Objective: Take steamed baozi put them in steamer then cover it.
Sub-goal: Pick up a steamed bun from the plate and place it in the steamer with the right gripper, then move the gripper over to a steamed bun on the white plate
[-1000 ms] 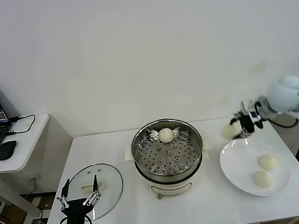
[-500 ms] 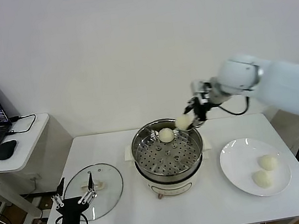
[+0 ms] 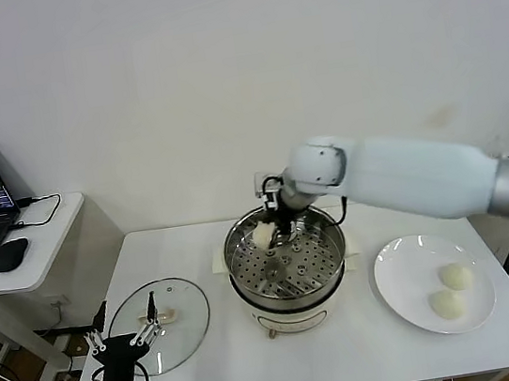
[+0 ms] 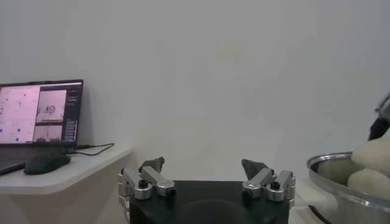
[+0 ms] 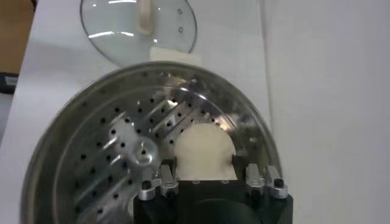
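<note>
Over the far side of the steamer (image 3: 286, 260), the right gripper (image 3: 274, 232) clasps a baozi (image 5: 204, 146) just above the perforated tray directly beneath, while the left gripper (image 3: 122, 340) idles open beside the cover (image 3: 164, 323).

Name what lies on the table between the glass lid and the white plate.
In the head view, the steamer stands between the cover and the plate, with the right end effector holding a baozi over it.
</note>
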`<move>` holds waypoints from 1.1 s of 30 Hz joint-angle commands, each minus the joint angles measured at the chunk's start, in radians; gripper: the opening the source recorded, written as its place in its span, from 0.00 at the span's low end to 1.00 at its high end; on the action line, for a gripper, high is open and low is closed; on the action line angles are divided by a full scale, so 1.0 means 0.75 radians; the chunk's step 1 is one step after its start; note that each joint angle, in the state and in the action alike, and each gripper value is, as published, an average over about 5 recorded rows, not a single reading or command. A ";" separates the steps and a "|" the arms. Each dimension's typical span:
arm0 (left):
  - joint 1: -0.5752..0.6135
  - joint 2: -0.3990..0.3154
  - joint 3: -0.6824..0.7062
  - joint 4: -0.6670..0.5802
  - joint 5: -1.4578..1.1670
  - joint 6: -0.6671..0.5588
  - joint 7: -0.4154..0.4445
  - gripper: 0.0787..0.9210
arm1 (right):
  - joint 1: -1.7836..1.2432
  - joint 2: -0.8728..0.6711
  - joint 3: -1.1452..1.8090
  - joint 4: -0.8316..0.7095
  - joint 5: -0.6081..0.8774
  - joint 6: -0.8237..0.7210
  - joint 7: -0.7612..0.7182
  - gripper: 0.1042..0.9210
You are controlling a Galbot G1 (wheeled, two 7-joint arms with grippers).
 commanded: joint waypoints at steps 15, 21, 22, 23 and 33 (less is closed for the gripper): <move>-0.003 0.001 0.008 0.008 0.002 -0.001 0.001 0.88 | 0.054 -0.042 0.015 0.017 -0.005 -0.026 -0.106 0.86; -0.009 0.008 0.017 0.009 0.001 0.000 0.000 0.88 | 0.231 -0.316 0.041 0.111 -0.202 0.180 -0.405 0.88; -0.010 0.010 0.017 0.009 0.001 0.000 0.000 0.88 | 0.253 -0.371 0.041 0.139 -0.218 0.211 -0.439 0.88; -0.010 0.013 0.016 0.009 0.000 0.000 0.001 0.88 | 0.271 -0.426 0.038 0.169 -0.233 0.236 -0.467 0.88; -0.011 0.035 0.014 0.029 -0.005 -0.005 0.005 0.88 | 0.234 -1.024 -0.017 0.459 -0.458 0.450 -0.584 0.88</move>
